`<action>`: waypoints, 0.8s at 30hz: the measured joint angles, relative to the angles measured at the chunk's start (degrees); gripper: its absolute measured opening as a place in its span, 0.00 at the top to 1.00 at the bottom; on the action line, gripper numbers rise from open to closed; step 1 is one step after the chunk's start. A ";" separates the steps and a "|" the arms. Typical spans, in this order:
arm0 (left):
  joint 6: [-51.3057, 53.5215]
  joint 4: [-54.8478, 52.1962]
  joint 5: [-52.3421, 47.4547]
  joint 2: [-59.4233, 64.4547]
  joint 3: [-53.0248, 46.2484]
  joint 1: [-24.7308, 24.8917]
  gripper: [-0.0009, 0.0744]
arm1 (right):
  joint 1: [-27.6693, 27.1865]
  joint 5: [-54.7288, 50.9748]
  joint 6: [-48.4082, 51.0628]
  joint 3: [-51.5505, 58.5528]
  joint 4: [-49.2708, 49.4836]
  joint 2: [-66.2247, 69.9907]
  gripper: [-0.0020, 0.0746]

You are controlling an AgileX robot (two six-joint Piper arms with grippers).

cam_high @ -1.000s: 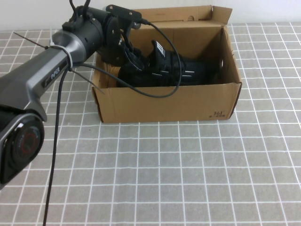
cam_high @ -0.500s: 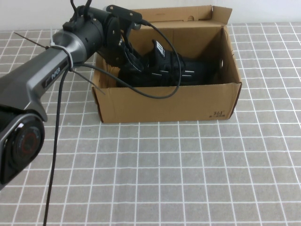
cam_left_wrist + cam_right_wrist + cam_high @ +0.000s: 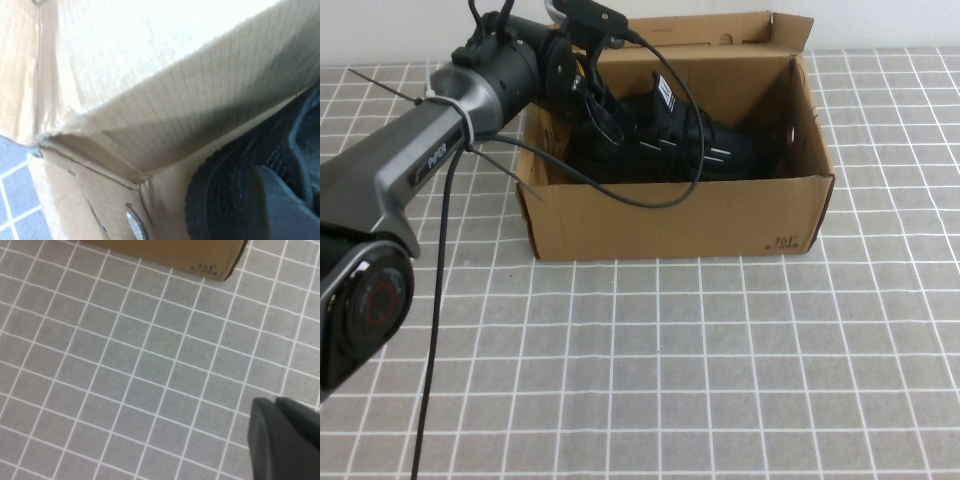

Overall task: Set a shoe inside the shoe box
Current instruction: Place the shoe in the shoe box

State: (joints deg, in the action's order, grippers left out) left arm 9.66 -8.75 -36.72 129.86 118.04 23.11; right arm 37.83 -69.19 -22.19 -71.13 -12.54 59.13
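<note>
The black shoe point(image 3: 690, 145) lies inside the brown cardboard shoe box point(image 3: 670, 215), toe towards the right wall, white tongue label up. My left gripper point(image 3: 605, 120) reaches into the box's left end and is closed on the shoe's heel. In the left wrist view one dark finger point(image 3: 280, 205) presses against the knit heel of the shoe point(image 3: 215, 195), close to the box's inner wall point(image 3: 150, 100). My right gripper point(image 3: 276, 405) is shut and empty above the tiled table, well out in front of the box. It does not show in the high view.
The box's back flap point(image 3: 720, 30) stands upright. The left arm's black cable point(image 3: 650, 195) loops over the box's front wall. A grey tiled table surface point(image 3: 670, 370) spreads in front of the box.
My left gripper has shifted slightly up and back inside the box, and the shoe has moved a little towards the back wall with it.
</note>
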 joint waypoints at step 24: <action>-1.30 -1.64 -6.40 -1.21 0.00 0.00 0.50 | 0.00 0.19 1.28 0.00 1.50 0.00 0.99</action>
State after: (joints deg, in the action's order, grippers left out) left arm 8.37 -10.39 -43.12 128.66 118.04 23.11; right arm 37.83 -69.00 -20.91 -71.13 -11.04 59.13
